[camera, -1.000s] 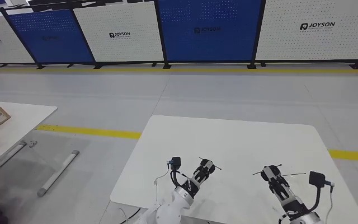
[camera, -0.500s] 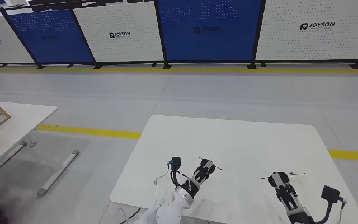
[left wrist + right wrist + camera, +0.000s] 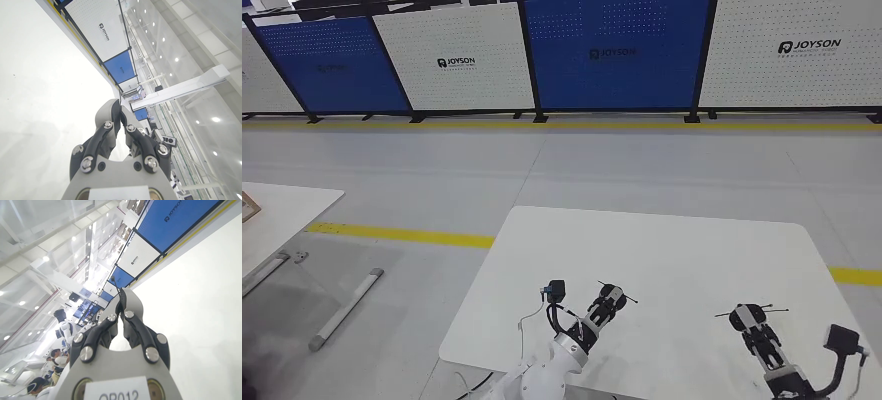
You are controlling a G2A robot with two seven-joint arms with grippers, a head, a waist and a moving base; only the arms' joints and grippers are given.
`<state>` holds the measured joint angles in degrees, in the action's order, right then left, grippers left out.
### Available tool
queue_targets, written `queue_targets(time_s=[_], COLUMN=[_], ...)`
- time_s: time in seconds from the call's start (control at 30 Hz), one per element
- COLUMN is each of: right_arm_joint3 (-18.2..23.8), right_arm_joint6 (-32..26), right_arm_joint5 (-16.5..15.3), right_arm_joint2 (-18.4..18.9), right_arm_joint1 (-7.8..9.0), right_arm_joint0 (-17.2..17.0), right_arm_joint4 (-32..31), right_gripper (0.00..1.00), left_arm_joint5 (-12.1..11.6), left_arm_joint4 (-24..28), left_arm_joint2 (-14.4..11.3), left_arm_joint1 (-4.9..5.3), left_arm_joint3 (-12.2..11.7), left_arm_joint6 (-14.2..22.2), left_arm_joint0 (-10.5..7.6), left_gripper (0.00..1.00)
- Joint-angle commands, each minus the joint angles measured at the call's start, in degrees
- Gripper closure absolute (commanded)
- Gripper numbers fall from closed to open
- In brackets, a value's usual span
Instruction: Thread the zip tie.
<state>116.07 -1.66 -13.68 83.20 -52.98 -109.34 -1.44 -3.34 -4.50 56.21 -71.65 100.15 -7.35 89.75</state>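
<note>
My left gripper [image 3: 614,292] sits over the near left part of the white table [image 3: 662,245], shut across a thin black zip tie [image 3: 629,297] whose ends stick out on both sides. In the left wrist view the gripper [image 3: 120,107] has its pads pressed together. My right gripper [image 3: 749,314] is near the table's front right corner, shut on a second black zip tie [image 3: 777,310] lying roughly level. In the right wrist view that zip tie [image 3: 115,283] juts out past the gripper [image 3: 122,291], its small square head at the free end. The two ties are well apart.
The table's far half is bare white surface, and its front edge runs just below both grippers. Beyond it lies grey floor with a yellow line [image 3: 392,235], blue and white partition panels [image 3: 612,55] and another table [image 3: 282,215] at the left.
My right gripper has drawn back to the right and toward the table's front edge, carrying its zip tie along. The left gripper and its tie have stayed put.
</note>
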Motion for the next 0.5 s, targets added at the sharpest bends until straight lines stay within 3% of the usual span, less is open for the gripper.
queue_targets(time_s=[0.0, 0.17, 0.2, 0.47], right_arm_joint3=[-0.69, -4.46, -5.27, -5.27], right_arm_joint6=[-5.15, -17.25, -17.52, -17.52], right_arm_joint5=[-1.46, 0.52, 1.22, 1.22], right_arm_joint2=[2.26, 3.11, 2.73, 2.73], right_arm_joint1=[0.24, 0.42, 0.34, 0.34], right_arm_joint0=[-0.05, 3.55, 4.73, 4.73], right_arm_joint4=[2.7, 10.06, 10.13, 10.13], right_gripper=[1.0, 1.0, 1.0, 1.0], left_arm_joint5=[0.0, 0.0, 0.0, 0.0], left_arm_joint4=[0.0, 0.0, 0.0, 0.0], left_arm_joint2=[0.0, 0.0, 0.0, 0.0], left_arm_joint1=[0.0, 0.0, 0.0, 0.0], left_arm_joint3=[0.0, 0.0, 0.0, 0.0], left_arm_joint6=[0.0, 0.0, 0.0, 0.0], left_arm_joint0=[0.0, 0.0, 0.0, 0.0], left_gripper=[1.0, 1.0, 1.0, 1.0])
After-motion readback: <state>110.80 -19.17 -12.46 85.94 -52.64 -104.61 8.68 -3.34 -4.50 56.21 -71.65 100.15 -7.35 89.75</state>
